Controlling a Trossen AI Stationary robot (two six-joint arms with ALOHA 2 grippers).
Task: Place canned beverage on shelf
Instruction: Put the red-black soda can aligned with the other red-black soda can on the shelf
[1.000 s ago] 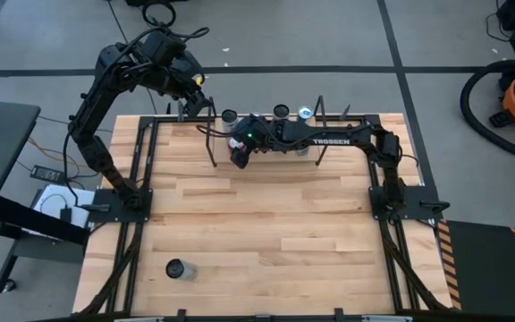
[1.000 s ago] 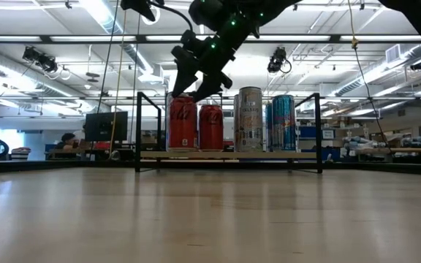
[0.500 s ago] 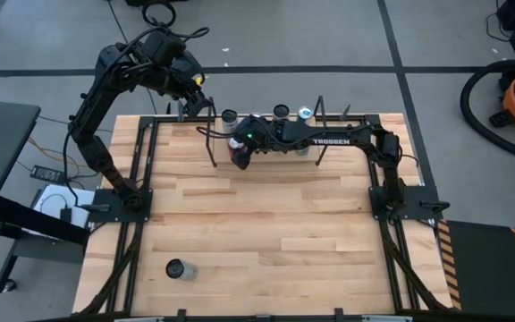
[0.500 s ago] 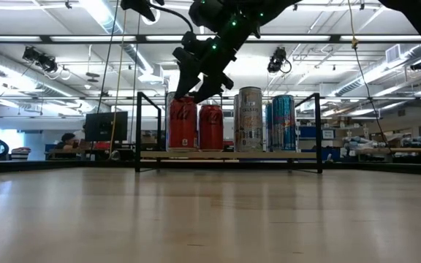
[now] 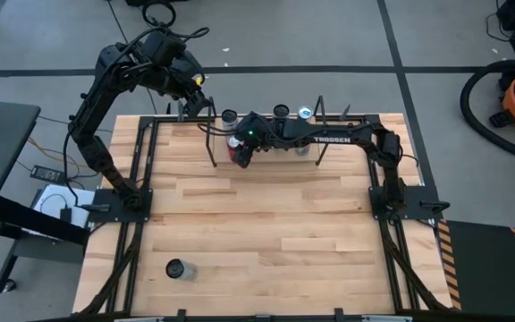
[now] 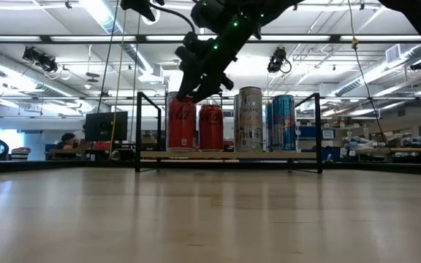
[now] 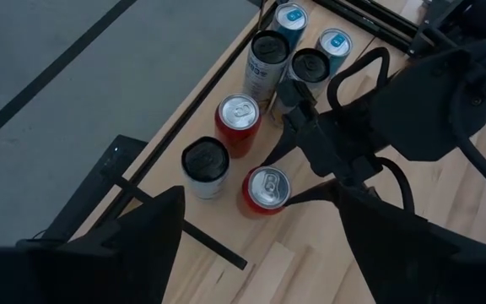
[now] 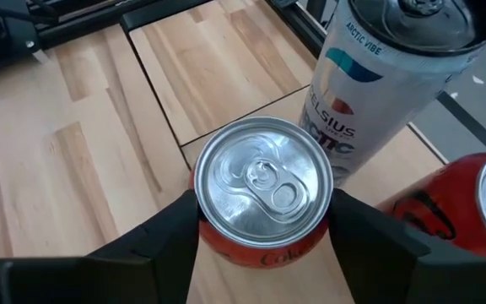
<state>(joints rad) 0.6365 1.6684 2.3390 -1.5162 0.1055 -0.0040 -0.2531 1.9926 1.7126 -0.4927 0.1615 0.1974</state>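
The red can [image 8: 262,192] stands upright on the shelf [image 6: 229,155], beside a second red can [image 7: 237,122]. Rigid but thin-walled, smooth and probably heavy with liquid, it wants a grip across its upper sides. The right gripper [image 8: 260,221] is clamped there now; a second ago its fingers stood wide. The left gripper [image 5: 190,94] hangs open behind the shelf.

Right arm was stretched across the table's far edge from my view, wrist pitched down, right gripper [image 5: 238,152] with both fingers [image 8: 163,245] pressed against a red can [image 8: 262,192], clamped on it. Left arm was folded high at the far-left corner, left gripper [image 5: 197,105] hanging idle, fingers spread apart.
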